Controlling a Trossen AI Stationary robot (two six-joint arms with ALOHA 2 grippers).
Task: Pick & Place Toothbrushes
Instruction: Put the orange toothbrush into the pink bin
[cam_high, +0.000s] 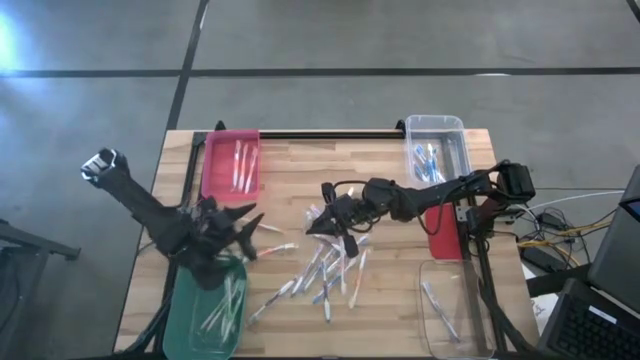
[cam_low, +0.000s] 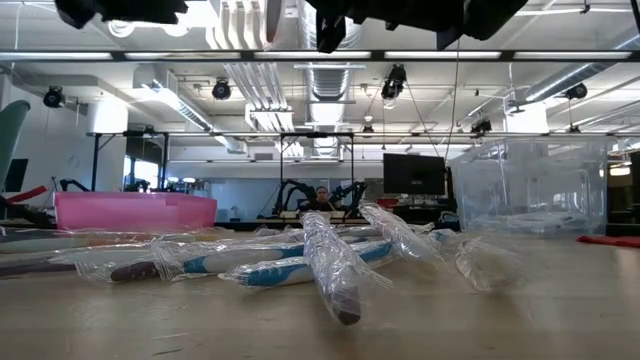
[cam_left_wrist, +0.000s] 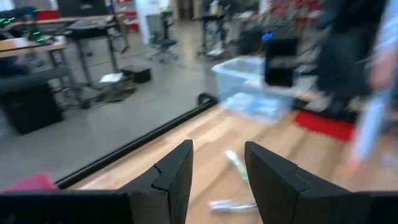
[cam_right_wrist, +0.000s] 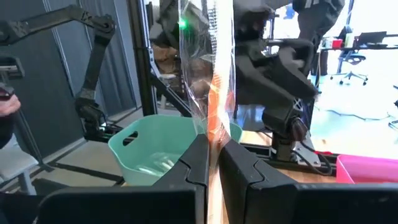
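In the high view, your left gripper (cam_high: 243, 228) sat left of centre, above the green bin (cam_high: 206, 310) at the lower left of the table (cam_high: 290, 170), with its fingers spread apart and nothing between them. Your right gripper (cam_high: 322, 224) reached in from the right to the middle of the frame, just above the loose pile of toothbrushes (cam_high: 325, 270) scattered across the table's centre. A few more toothbrushes lay in the pink bin (cam_high: 232, 163) at the upper left, in the clear bin (cam_high: 434, 147) at the upper right, in the green bin, and in a second clear bin (cam_high: 455, 310) at the lower right. In the low view, the wrapped toothbrushes (cam_low: 330, 260) lay in a heap across the middle of the frame, the pink bin (cam_low: 135, 211) behind them at the left and a clear bin (cam_low: 530, 185) at the right. In the left wrist view, your fingers (cam_left_wrist: 177, 171) stood parted and empty over the table, with two toothbrushes (cam_left_wrist: 235, 165) visible beyond them. In the right wrist view, your fingers (cam_right_wrist: 239, 165) were clenched on one wrapped toothbrush (cam_right_wrist: 217, 93), which stood upright through the centre of the frame, with the green bin (cam_right_wrist: 161, 149) beyond it.
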